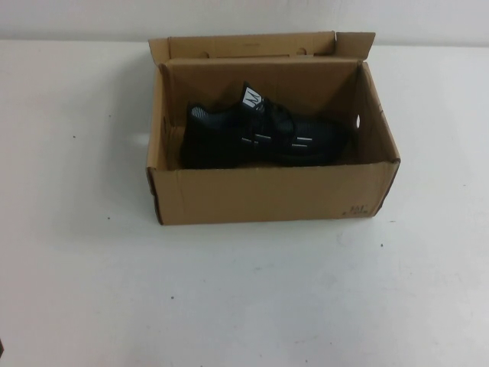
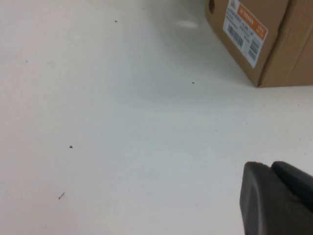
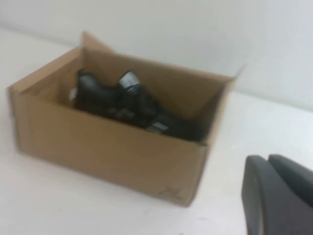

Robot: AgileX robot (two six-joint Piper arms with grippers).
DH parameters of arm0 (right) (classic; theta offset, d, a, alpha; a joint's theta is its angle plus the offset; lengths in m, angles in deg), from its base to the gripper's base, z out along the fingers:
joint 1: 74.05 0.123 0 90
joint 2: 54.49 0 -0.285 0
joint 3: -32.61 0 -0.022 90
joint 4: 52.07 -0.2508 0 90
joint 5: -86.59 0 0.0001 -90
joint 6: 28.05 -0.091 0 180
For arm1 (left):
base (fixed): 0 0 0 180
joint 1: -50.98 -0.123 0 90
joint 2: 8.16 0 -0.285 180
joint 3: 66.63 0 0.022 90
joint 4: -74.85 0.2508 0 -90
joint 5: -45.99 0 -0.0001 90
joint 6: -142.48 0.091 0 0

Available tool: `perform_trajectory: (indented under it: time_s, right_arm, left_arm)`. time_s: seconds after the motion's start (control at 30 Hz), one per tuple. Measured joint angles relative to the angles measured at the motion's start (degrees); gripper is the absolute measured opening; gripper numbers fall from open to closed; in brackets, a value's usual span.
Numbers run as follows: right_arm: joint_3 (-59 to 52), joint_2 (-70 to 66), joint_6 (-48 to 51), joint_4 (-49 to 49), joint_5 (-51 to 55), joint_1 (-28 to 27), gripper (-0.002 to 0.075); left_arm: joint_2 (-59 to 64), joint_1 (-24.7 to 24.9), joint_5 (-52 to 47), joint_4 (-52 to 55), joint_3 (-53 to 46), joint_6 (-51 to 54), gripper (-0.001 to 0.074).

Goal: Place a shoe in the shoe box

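Observation:
The black knit sneaker [image 1: 260, 136] lies on its sole inside the open brown cardboard shoe box [image 1: 267, 195] at the table's middle back, its toe toward the right. It also shows in the right wrist view [image 3: 132, 105], inside the box [image 3: 107, 152]. My left gripper [image 2: 271, 169] is shut and empty, low over bare table, apart from the box corner [image 2: 274, 44]. My right gripper [image 3: 269, 161] is shut and empty, off to the side of the box. Neither gripper shows in the high view.
The white table [image 1: 244, 298] runs all round the box. The box's back flap [image 1: 260, 44] stands open toward the wall. A white and orange label [image 2: 246, 30] is on the box's side.

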State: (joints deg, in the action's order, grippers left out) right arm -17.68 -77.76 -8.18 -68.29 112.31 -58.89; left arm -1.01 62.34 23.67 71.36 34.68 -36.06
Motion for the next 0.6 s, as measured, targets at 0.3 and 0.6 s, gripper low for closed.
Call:
perform_trajectory:
  time_s: [0.3,0.6]
  right_arm:
    - [-9.8,14.1,-0.4,1.7,-4.1,-9.6,-0.0017]
    - [-28.1,16.0,-7.8,3.5,-9.0,-11.8,-0.0017]
  left_arm:
    - [-0.1,0.0,-0.1,-0.1,0.0,0.0,-0.0001]
    - [-0.1,0.0,-0.1,-0.1,0.0,0.2,-0.0001]
